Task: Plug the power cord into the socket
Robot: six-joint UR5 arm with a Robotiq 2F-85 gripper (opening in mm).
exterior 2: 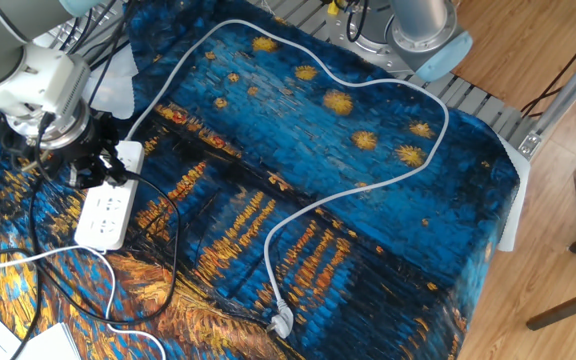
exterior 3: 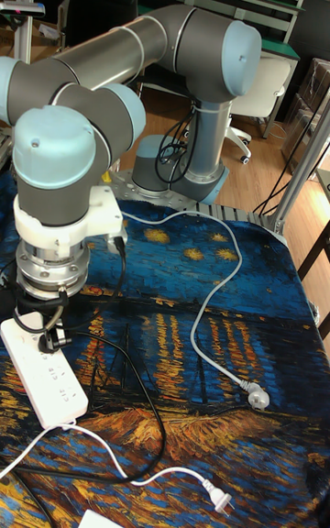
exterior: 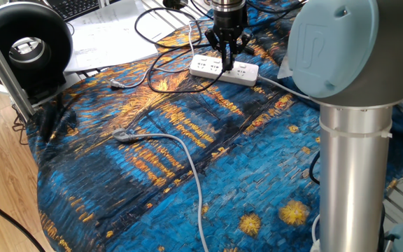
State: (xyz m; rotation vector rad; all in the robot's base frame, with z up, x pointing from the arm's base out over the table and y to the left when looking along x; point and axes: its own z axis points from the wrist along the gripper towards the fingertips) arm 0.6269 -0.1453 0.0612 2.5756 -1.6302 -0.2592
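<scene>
The pincer (exterior 3: 50, 334) is held directly over the socket (exterior 3: 44, 370) at the bench's (exterior 2: 298, 160) far edge — its fingers closed on the black plug of the power cord (exterior 3: 137, 400), which sits at the strip's top face. The thin cable is looped across the cloth alongside.

Black power cord (exterior 3: 119, 381) plug on white socket (exterior 3: 46, 372), strip lying flat.

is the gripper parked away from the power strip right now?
No: in the tall fixed view the gripper sits directly over the far end of the white power strip, with the black plug at its fingertips.
</scene>
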